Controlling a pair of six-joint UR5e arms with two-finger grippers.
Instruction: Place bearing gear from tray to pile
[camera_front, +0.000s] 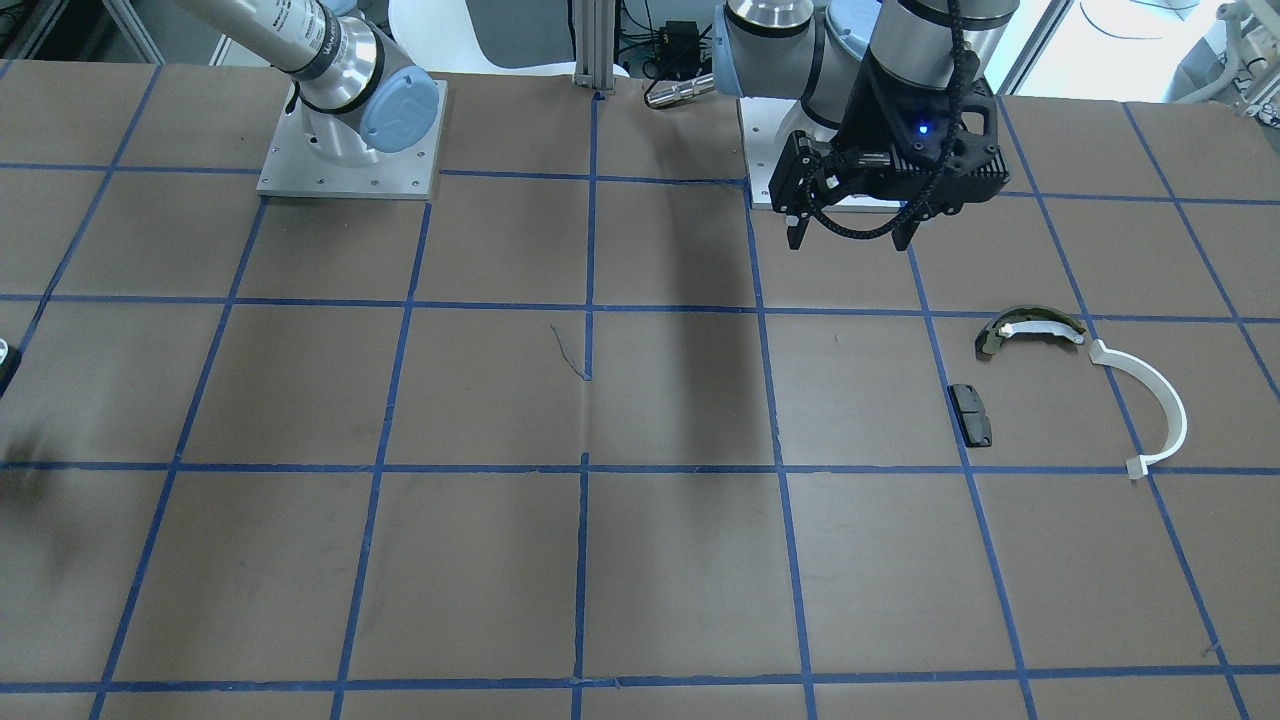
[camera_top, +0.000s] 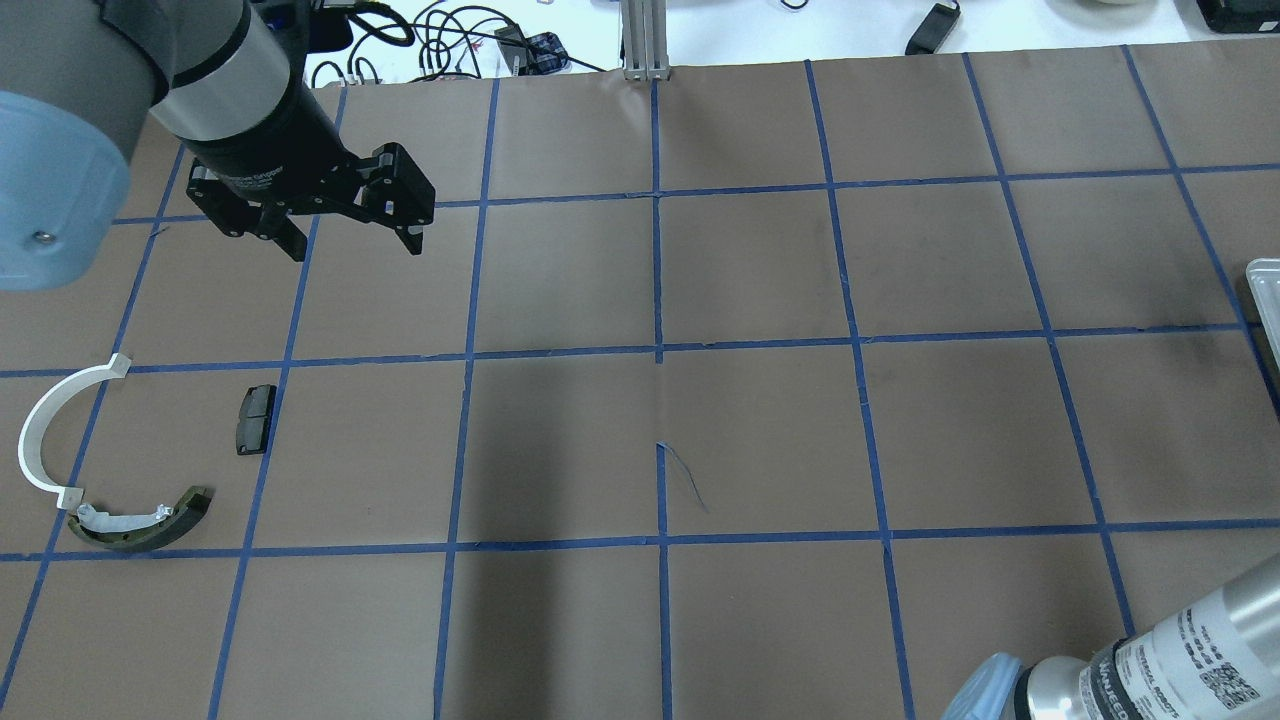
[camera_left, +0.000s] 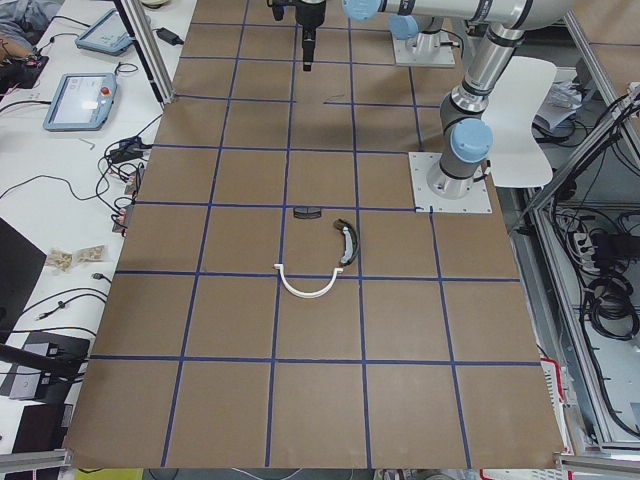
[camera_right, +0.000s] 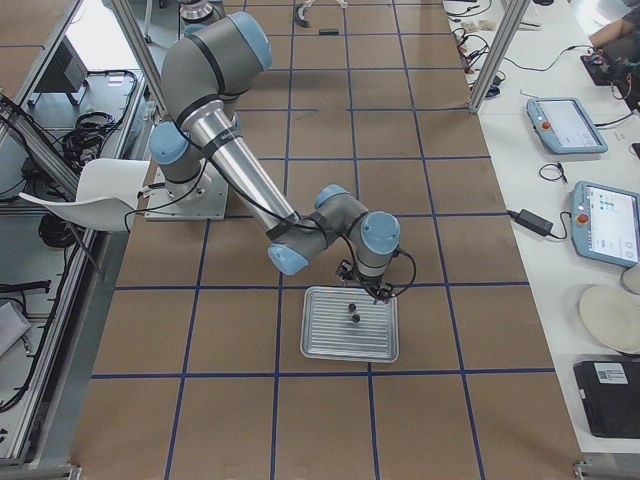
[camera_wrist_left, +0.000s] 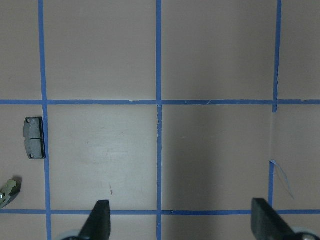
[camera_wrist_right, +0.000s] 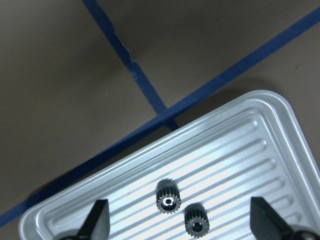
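Right gripper spread over tray, two bearing gears close together beneath

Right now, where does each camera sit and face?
Front: across the table, facing the robot; both arms.
Overhead: behind the robot, looking down; both arms.
Left side: table's end; left arm near.
Right side: other end; right arm, tray.
Left wrist: down; left gripper, pad.
Right wrist: down; right gripper, gears.
Shared: front, overhead show pad.

The right arm bears a label faintly reading "UNIVERSAL ROBOTS" beside a QR code.
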